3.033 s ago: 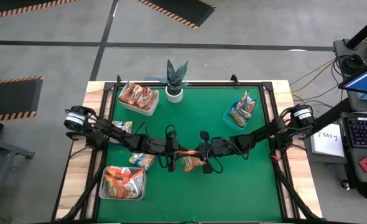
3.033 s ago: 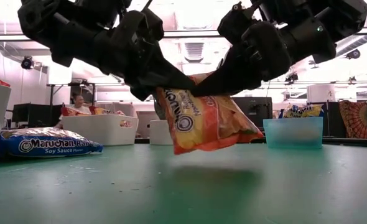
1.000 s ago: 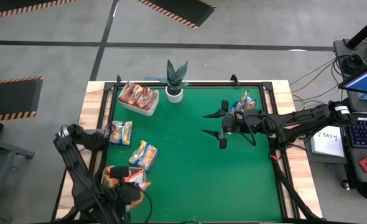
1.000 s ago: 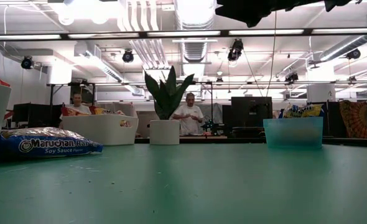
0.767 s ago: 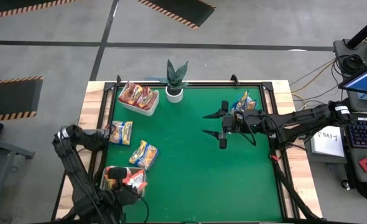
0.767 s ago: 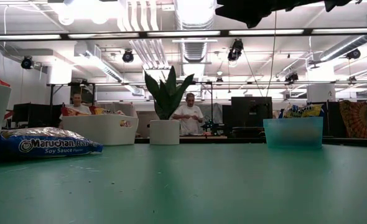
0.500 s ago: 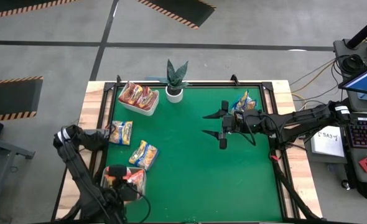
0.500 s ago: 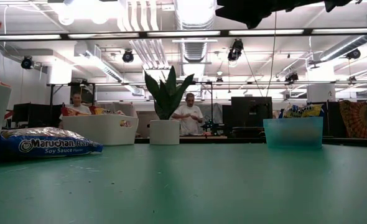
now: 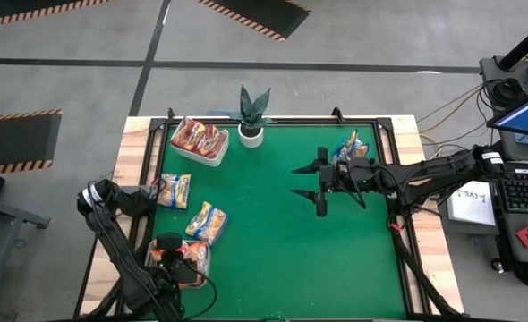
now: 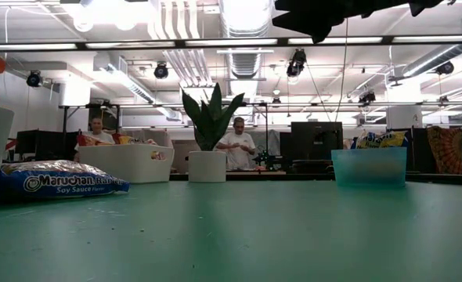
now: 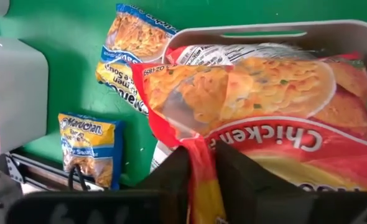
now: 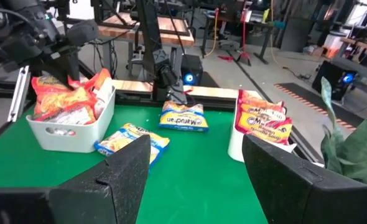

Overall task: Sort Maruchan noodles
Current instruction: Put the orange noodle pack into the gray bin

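My left gripper [image 9: 176, 260] is over the near-left white tray [image 11: 283, 28], shut on an orange-red chicken noodle packet [image 11: 264, 99]. More orange-red packets fill that tray [image 12: 71, 127]. Two blue-and-yellow packets [image 9: 174, 190] [image 9: 207, 222] lie flat on the green mat beside it. My right gripper [image 12: 196, 180] hangs open above the mat's right middle [image 9: 305, 180], holding nothing. My left gripper pinches the packet's crimped end [image 11: 199, 152] between its two fingers [image 11: 171, 171], which come slanting down from above. The rest of the packet spreads away from the fingers, face up, over the packets piled in the tray.
A second white tray [image 9: 199, 139] with red packets stands at the far left. Next to it is a potted plant [image 9: 251, 116]. A blue bin [image 9: 346, 157] with blue-and-yellow packets stands at the far right. People are in the room behind the table [image 10: 239, 145].
My left gripper has moved across to the near-left tray with the orange-red packet and tipped further down. The packet has come over the pile there. An orange bit has appeared at the low view's upper left.
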Robot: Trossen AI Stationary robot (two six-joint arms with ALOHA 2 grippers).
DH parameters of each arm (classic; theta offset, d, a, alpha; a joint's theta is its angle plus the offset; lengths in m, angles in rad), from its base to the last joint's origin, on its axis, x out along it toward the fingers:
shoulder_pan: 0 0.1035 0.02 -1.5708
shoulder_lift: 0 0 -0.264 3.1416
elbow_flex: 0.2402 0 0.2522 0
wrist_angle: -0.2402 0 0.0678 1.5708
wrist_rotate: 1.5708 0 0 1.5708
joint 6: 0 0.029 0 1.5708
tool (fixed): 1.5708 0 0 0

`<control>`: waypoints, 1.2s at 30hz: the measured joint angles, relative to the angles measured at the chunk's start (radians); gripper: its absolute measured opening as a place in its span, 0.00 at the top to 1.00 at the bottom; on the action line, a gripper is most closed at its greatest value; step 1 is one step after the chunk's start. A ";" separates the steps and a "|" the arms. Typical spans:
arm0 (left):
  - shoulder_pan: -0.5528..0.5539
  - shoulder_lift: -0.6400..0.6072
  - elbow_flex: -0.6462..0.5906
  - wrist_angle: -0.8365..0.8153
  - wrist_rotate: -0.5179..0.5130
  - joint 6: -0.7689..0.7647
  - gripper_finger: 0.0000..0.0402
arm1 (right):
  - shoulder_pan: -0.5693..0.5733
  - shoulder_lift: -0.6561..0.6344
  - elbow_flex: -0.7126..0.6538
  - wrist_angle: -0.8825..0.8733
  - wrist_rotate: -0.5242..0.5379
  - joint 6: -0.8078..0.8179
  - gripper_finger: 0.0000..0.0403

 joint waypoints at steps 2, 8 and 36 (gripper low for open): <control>0.000 0.000 0.000 0.000 0.000 0.018 0.81 | 0.000 0.000 0.000 -0.001 -0.002 0.012 0.39; 0.000 0.000 0.000 0.000 -0.001 0.039 0.63 | 0.000 0.000 0.000 -0.012 -0.002 0.021 0.39; -0.001 0.023 0.041 0.001 0.039 -0.079 0.52 | 0.000 0.000 -0.001 -0.020 0.000 0.013 0.38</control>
